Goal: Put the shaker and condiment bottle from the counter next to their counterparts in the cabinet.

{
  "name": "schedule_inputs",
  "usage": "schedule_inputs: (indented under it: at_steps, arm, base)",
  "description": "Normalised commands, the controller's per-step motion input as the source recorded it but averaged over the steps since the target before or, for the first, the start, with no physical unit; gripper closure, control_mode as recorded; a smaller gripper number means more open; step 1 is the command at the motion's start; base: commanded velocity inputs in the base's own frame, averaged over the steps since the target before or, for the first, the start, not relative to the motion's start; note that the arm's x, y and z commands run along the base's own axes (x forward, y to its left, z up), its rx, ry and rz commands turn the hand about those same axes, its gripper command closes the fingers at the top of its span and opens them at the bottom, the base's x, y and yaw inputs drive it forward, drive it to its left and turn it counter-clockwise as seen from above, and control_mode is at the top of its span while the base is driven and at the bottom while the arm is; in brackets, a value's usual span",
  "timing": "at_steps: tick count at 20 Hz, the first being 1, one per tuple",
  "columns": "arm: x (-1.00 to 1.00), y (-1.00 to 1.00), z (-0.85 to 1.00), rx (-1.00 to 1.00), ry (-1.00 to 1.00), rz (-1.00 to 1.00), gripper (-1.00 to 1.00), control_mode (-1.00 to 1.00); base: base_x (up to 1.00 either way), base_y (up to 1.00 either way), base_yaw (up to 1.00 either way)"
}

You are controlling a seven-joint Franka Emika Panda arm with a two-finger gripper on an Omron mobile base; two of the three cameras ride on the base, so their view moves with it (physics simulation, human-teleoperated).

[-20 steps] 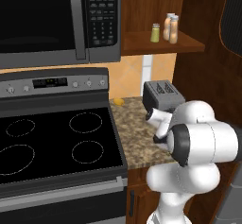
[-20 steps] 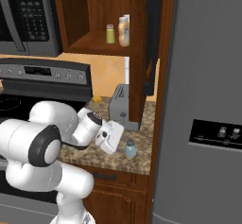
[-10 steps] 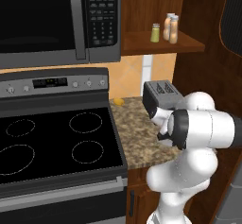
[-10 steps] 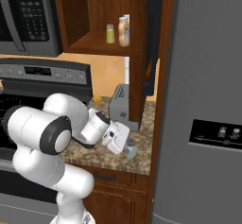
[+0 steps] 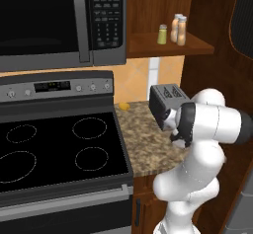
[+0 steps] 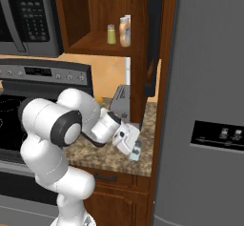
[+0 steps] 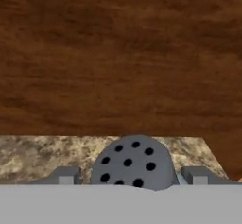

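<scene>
From where I stand the gripper (image 7: 130, 180) brackets the shaker (image 7: 132, 164) on the counter (image 7: 42, 154), fingers either side, though whether they pinch it I cannot tell, and only the condiment bottle seems shelved yet in the cabinet (image 6: 97, 44) well above the hand.

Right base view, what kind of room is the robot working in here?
A home kitchen, rendered: a black stove under a microwave, a granite counter with a toaster, and a grey fridge beside the wooden cabinet.
</scene>
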Motion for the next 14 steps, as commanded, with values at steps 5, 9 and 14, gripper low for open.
schedule_inputs:
  at_steps: [5,9,14]
  arm:
    - [-0.48,-0.14,0.21,0.02,-0.27,0.0,1.0,-1.0]
    - [-0.51,0.0,0.61,0.04,-0.29,0.0,1.0,-1.0]
    - [-0.25,0.32,0.56,0.0,-0.06,0.14,1.0,-1.0]
  base:
    - [0.0,0.0,0.0]
    - [0.0,0.0,0.0]
    - [0.0,0.0,0.0]
